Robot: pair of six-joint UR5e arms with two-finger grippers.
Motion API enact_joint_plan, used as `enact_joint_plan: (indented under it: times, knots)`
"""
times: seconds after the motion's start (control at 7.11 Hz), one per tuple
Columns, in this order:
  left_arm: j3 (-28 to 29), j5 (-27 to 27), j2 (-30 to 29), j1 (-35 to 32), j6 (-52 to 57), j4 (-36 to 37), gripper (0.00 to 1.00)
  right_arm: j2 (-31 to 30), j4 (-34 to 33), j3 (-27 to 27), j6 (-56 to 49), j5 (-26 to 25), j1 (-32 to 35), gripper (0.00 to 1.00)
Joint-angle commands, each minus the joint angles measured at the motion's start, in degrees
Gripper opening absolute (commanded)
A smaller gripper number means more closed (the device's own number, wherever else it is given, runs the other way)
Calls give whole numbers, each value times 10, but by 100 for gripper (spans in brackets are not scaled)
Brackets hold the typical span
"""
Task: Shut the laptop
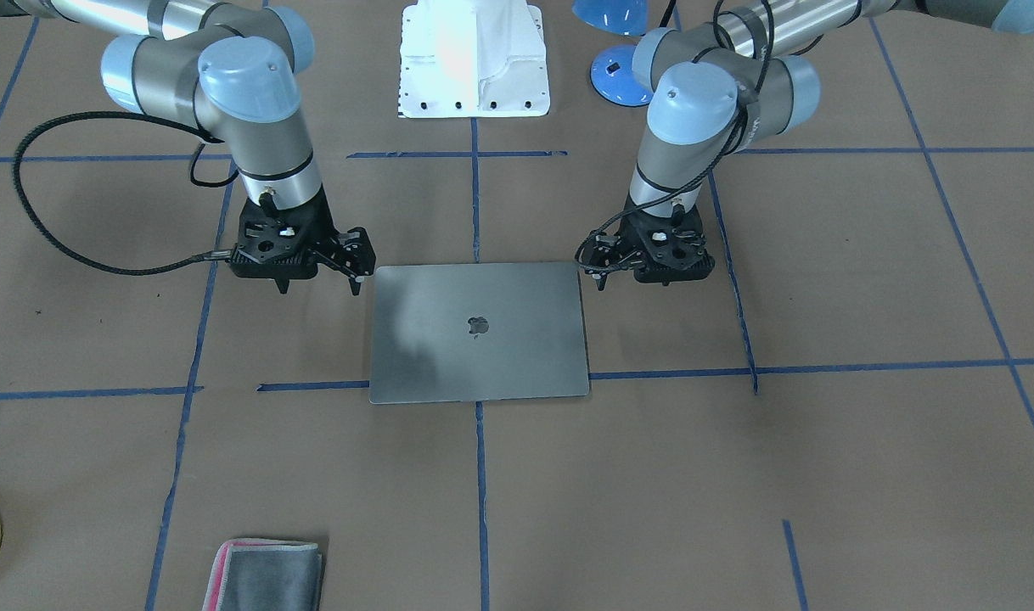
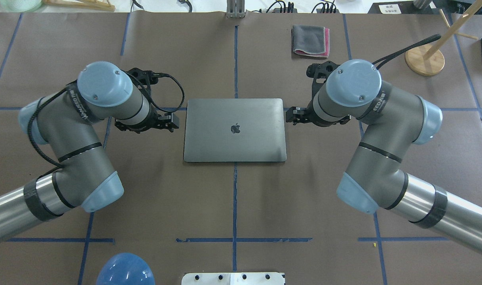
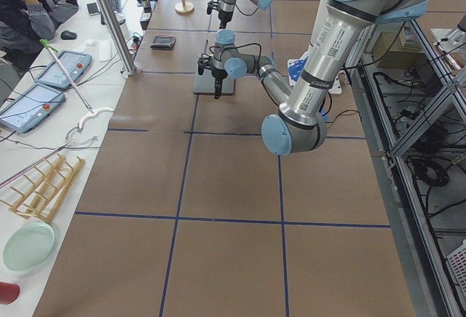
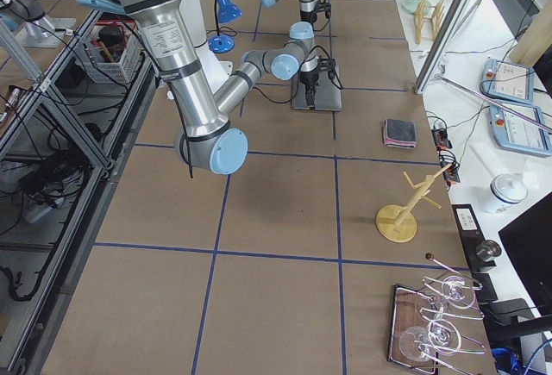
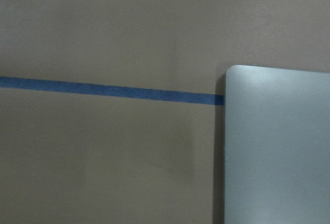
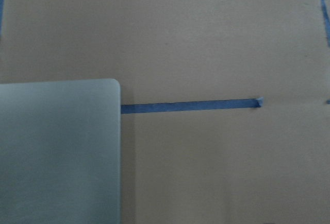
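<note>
The brown table [image 1: 823,475] carries a grid of blue tape. At its middle the laptop [image 1: 480,331] lies flat with its lid shut and logo up. The right gripper [image 1: 319,288] hangs just beside one far corner, fingers spread apart and empty. The left gripper [image 1: 606,276] hangs beside the other; its jaws are open too. A folded cloth [image 1: 264,575] lies well apart.

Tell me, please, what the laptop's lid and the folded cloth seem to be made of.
The laptop lid looks like metal, probably aluminium, with a matt grey finish: it gives a soft, blurred sheen. The cloth looks like a soft textile, perhaps microfibre, grey with a pink edge; it lies folded in layers.
</note>
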Motion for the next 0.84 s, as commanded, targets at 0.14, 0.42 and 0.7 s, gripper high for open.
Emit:
enact_joint_plan:
  times: [0.14,0.42,0.7]
  knots:
    - [-141,-88,141,-88,153,69,100,-95,-44,55,-227,101,113,99]
    - [-165,-169,244,-207,360,70,100,-179,-43,63,-424,185,228,99]
    - [-135,-189,291,-315,538,80,100,-257,-46,58,-614,225,344,99]
